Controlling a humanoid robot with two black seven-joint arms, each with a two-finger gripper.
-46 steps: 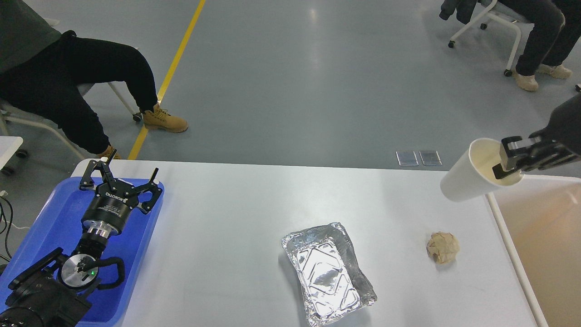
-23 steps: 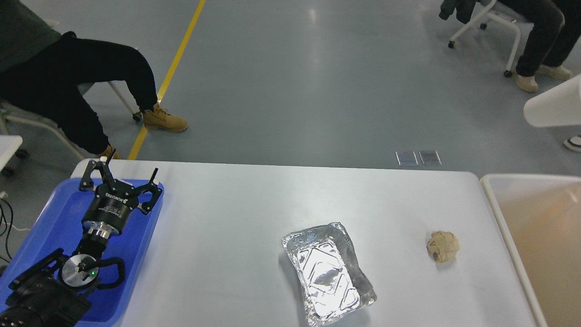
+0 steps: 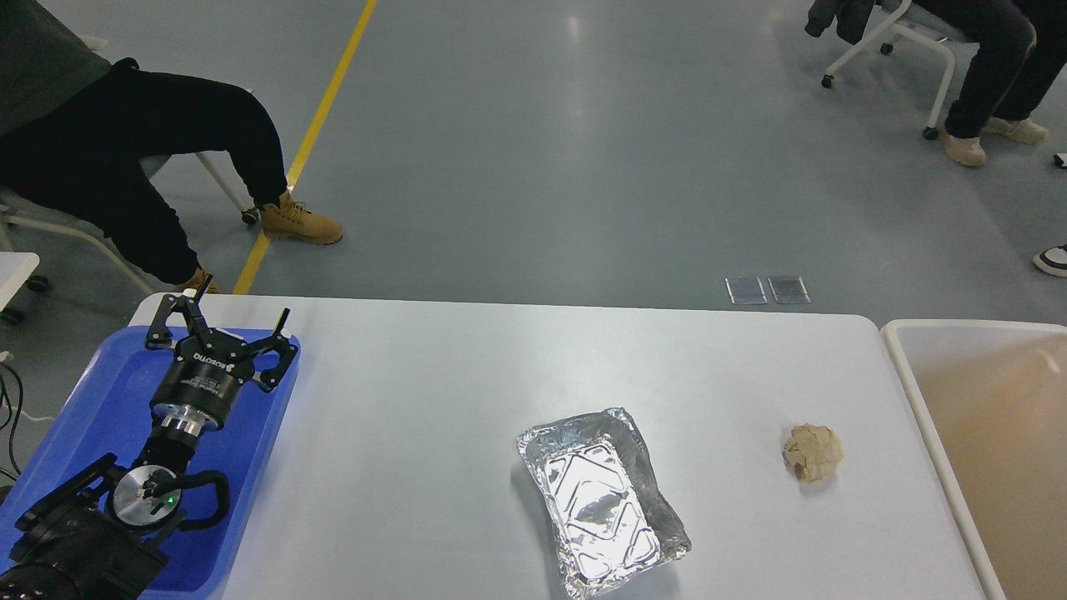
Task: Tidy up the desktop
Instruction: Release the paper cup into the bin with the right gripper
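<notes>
The desktop (image 3: 467, 383) is a large pale grey-white tabletop filling the lower view. On it lie an empty foil tray (image 3: 600, 498) in the middle front and a crumpled brown paper ball (image 3: 813, 452) toward the right. My left gripper (image 3: 227, 308) is open and empty, hovering over the far end of the blue tray (image 3: 92, 400) at the table's left edge. My right gripper and the white paper cup are out of view.
A cream-rimmed beige bin (image 3: 909, 367) stands right of the table. People sit on chairs at far left (image 3: 125, 142) and far right (image 3: 992, 50). A yellow floor line (image 3: 317, 125) runs beyond the table.
My right gripper, shut on a white paper cup, moved off to the right from above the bin's corner and left the view with the cup. The left arm has not moved.
</notes>
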